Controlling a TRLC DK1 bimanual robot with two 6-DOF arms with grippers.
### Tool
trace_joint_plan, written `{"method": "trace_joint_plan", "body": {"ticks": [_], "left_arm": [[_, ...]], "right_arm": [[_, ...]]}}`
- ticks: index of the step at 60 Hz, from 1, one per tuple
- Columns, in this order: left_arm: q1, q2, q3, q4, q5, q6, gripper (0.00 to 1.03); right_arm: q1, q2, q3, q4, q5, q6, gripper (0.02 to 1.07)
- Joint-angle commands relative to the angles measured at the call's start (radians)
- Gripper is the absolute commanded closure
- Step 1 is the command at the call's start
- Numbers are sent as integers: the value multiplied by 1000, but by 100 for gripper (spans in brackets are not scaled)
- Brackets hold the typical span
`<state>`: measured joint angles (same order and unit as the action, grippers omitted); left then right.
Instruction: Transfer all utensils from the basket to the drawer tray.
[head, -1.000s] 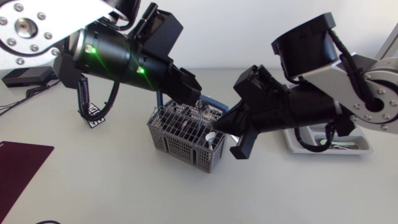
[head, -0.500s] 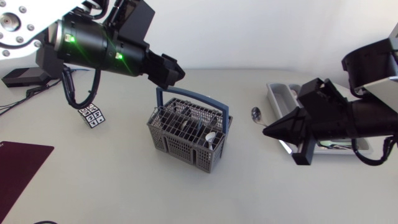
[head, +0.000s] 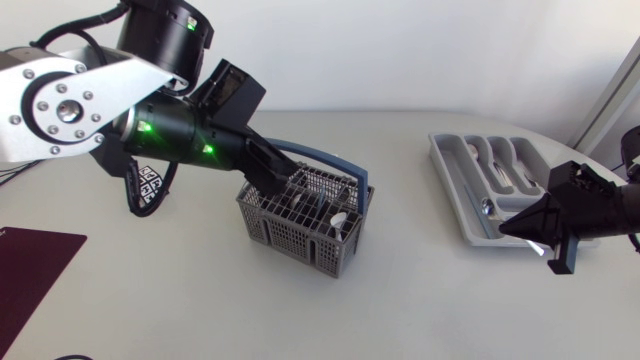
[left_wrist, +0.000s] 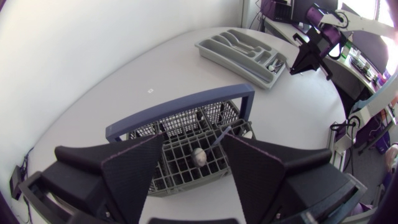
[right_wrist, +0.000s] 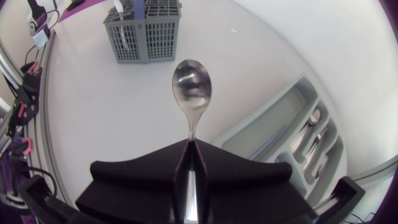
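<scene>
The grey mesh basket (head: 298, 228) with a blue handle (left_wrist: 180, 109) stands mid-table, several utensils upright inside, one with a pale bowl (head: 340, 220). My left gripper (head: 285, 186) hangs over the basket's left end, open and empty; a spoon bowl (left_wrist: 199, 154) shows between the spread fingers (left_wrist: 134, 171). At the right, my right gripper (head: 507, 228) is shut on the handle of a steel spoon (right_wrist: 191, 87), whose bowl (head: 488, 208) hovers above the near edge of the grey drawer tray (head: 447, 172). Spoons (head: 500, 165) lie in the tray's compartments.
A maroon mat (head: 30, 265) lies at the front left corner. A small black-and-white patterned cube (head: 150, 186) sits left of the basket, under my left arm. Bare white tabletop separates the basket from the tray (right_wrist: 280, 130).
My right arm has carried the spoon from the basket rightwards to the tray. My left gripper has opened and come down over the basket's left end.
</scene>
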<state>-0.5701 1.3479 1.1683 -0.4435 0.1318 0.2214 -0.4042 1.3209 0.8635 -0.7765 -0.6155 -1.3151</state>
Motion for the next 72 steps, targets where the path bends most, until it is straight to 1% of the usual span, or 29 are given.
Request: {"method": "trace_joint_plan", "body": {"ticks": [1,5,14,22,27,39,49,50,56,60,64,69,72], "left_arm": [[-1,-10,-32,9,9,24,35],[1,-12,-41,9,9,33,35],[3,-18,-68,15,9,47,35],[3,-21,-87,26,9,49,35],[3,-21,-94,26,9,52,35],[4,-29,-111,28,9,61,35],[6,-36,-122,26,9,65,35],[6,-36,-122,26,9,65,35],[4,-36,-131,28,9,70,35],[3,-36,-137,28,11,76,35],[-2,-36,-141,28,11,81,35],[-5,-39,-148,28,14,91,35],[-5,-39,-154,28,20,95,35]], "right_arm": [[-67,89,60,-12,8,-148,99],[-116,159,108,-15,22,-213,99],[-180,291,193,16,100,-345,99],[-205,382,246,103,172,-394,99],[-211,436,279,126,204,-412,99],[-211,520,290,249,278,-460,99],[-212,551,301,296,310,-500,99],[-211,552,302,296,310,-501,98],[-211,555,298,338,312,-501,86],[-211,557,290,349,324,-501,82],[-211,557,279,367,341,-500,76],[-211,538,236,441,349,-496,63],[-212,515,218,453,347,-492,57]]}}
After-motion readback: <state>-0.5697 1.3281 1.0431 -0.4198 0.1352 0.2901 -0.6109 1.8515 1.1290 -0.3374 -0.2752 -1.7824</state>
